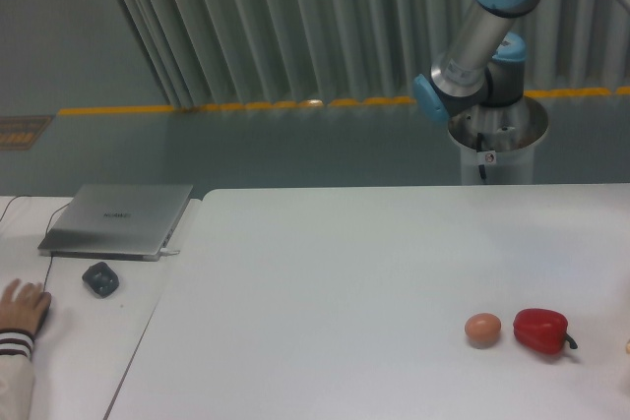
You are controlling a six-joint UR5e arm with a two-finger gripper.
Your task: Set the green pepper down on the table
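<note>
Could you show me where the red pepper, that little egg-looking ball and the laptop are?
red pepper (540, 330): fixed camera view, middle of its glossy red body.
egg-like ball (482, 329): fixed camera view, centre of the tan ball.
laptop (118, 216): fixed camera view, middle of its closed grey lid.

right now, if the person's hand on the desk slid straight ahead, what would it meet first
The hand would probably reach the laptop first, at its near corner; the mouse sits off to the side. Depth unclear.

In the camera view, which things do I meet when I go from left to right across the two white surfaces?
Hand → mouse → laptop → egg-like ball → red pepper. The first three are on the desk, the last two on the table. No green pepper and no tool are in view.
</note>
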